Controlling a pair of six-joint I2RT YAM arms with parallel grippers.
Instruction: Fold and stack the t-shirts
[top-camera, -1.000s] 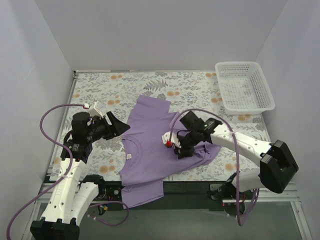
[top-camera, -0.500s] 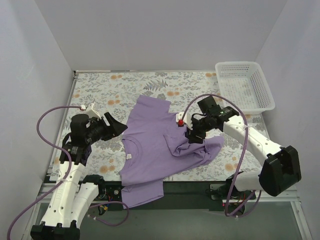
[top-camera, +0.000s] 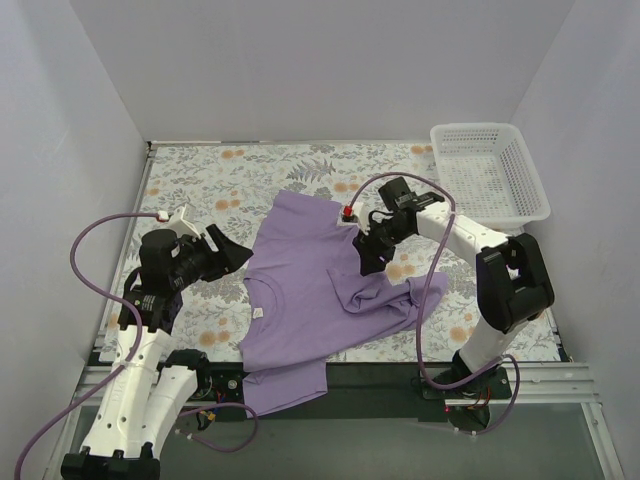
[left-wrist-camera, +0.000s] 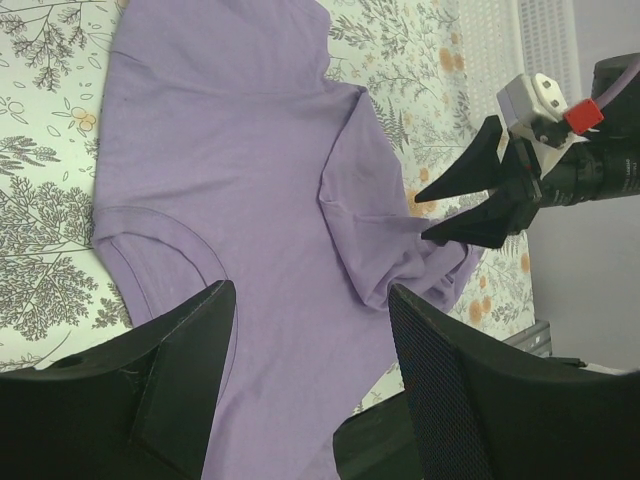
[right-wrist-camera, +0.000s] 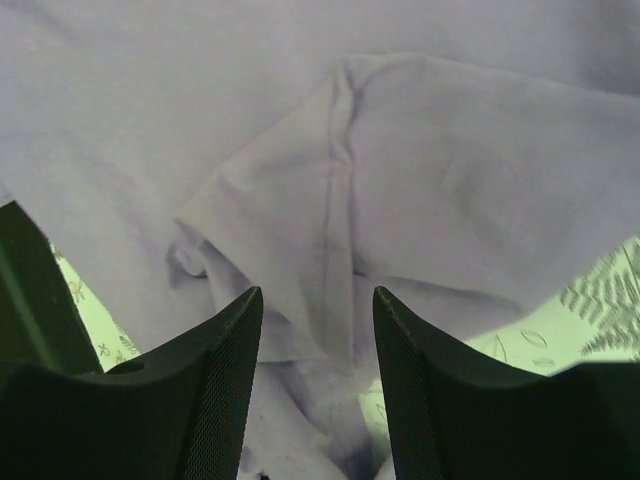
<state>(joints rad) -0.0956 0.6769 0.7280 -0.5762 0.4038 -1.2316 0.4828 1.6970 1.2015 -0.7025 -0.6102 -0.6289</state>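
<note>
The lavender t-shirt (top-camera: 305, 290) lies spread on the flowered table, its right side bunched into folds (top-camera: 400, 300) and its near end hanging over the front edge. In the left wrist view the t-shirt (left-wrist-camera: 230, 170) fills the middle. My left gripper (top-camera: 233, 255) (left-wrist-camera: 312, 300) hovers open at the shirt's left edge, holding nothing. My right gripper (top-camera: 365, 255) (right-wrist-camera: 317, 295) is open above the folded-over sleeve (right-wrist-camera: 440, 170), with no cloth between its fingers. It also shows in the left wrist view as the right gripper (left-wrist-camera: 422, 217) over the bunched cloth.
A white lattice basket (top-camera: 490, 185) stands at the back right corner. The flowered tablecloth (top-camera: 220, 180) is bare at the back left. White walls close in the sides and back. The black front rail (top-camera: 380, 375) runs below the shirt.
The right gripper let go of the sleeve fold, opened, and moved from the front of the shirt toward the back. The right arm swung inward. The left arm barely moved.
</note>
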